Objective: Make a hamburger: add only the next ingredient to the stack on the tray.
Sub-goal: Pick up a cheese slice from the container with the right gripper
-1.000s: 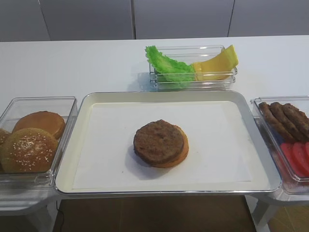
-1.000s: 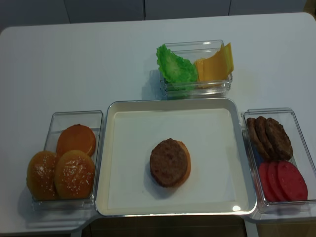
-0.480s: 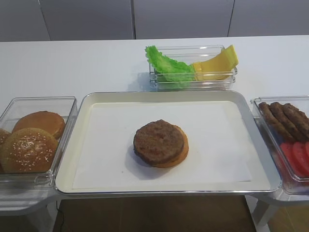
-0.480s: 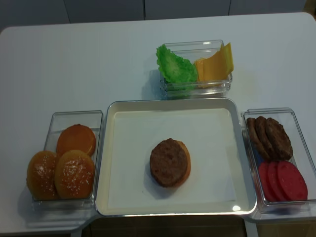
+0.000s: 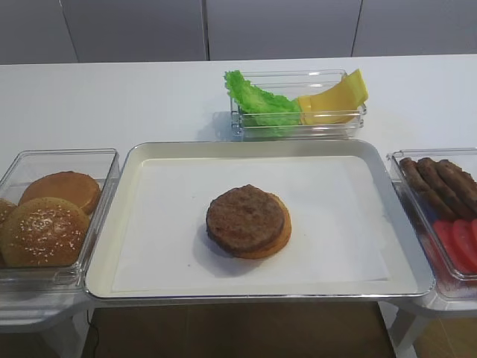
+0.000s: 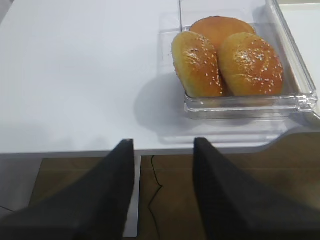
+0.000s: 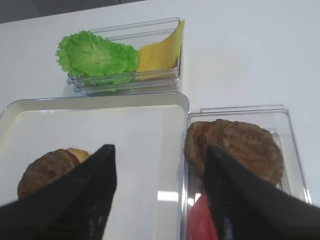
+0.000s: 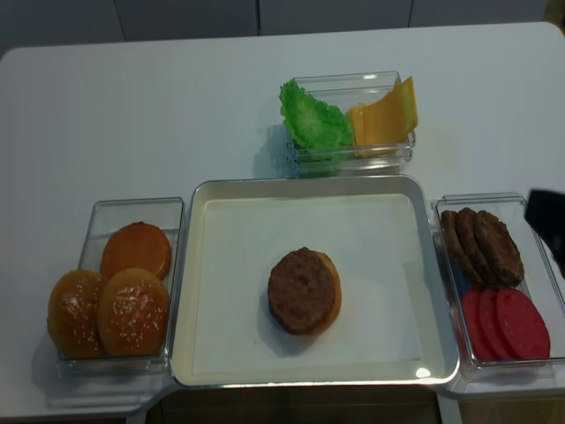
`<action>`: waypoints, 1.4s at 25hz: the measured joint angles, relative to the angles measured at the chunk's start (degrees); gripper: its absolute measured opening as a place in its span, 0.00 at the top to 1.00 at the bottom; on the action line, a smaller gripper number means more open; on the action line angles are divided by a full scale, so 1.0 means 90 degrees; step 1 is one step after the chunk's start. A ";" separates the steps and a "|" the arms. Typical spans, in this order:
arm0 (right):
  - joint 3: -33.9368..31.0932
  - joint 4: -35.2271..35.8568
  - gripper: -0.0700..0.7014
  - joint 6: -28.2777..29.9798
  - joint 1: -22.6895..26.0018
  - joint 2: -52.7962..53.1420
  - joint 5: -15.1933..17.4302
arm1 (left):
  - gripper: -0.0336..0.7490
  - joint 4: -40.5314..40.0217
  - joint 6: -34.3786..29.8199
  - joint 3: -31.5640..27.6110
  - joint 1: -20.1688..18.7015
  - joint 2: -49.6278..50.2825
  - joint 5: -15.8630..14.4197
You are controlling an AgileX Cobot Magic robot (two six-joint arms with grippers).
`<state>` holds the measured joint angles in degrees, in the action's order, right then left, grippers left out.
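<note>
A white table holds a silver metal tray (image 5: 119, 224) lined with white paper, and near its middle sits the stack (image 5: 248, 221): a round brown meat patty on a flat golden bottom bun, with nothing on top of it. The right gripper (image 7: 159, 192) hangs above the right edge of the tray, its two dark fingers (image 7: 90, 195) spread wide apart and holding nothing; in the overhead view only a dark corner of it shows at the right edge of the frame. Ahead of this gripper and a little to its left, well apart from it, a clear plastic container (image 7: 150, 82) stands on the table just beyond the tray's far rim. Inside, the yellow cheese slices (image 7: 162, 52) lean upright against the container's right end, with a ruffled green lettuce leaf (image 7: 97, 56) filling its left half. Directly beneath and to the right of the gripper, another clear container (image 7: 287, 150) holds overlapping brown patties (image 7: 235, 147) and, nearer the camera, red tomato slices (image 8: 508, 322). The stack lies below and to the gripper's left. The left gripper (image 6: 164, 192) hovers off the table's near edge with its dark fingers parted and empty; ahead of it and to its right, a clear container holds two seeded bun tops (image 6: 225, 62) and one plain bun (image 6: 220, 26).
</note>
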<state>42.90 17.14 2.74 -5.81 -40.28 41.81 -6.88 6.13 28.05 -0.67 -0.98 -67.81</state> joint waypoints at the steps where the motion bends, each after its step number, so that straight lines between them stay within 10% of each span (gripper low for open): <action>1: 0.0135 0.0041 0.35 0.0003 0.0000 -0.0275 -0.0071 | 0.58 0.0000 0.0000 0.0000 0.0000 0.0000 0.0000; 23: 0.4195 0.0376 0.37 0.0372 0.0000 -0.6493 0.0040 | 0.58 0.0000 0.0000 0.0000 0.0000 0.0000 0.0000; 35: 0.4750 0.0383 0.53 0.0387 0.0000 -0.7738 -0.0098 | 0.58 0.0000 0.0000 0.0000 0.0000 0.0000 0.0000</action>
<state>85.66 20.59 6.23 -5.81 -109.92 40.93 -6.88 6.13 28.05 -0.67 -0.98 -67.81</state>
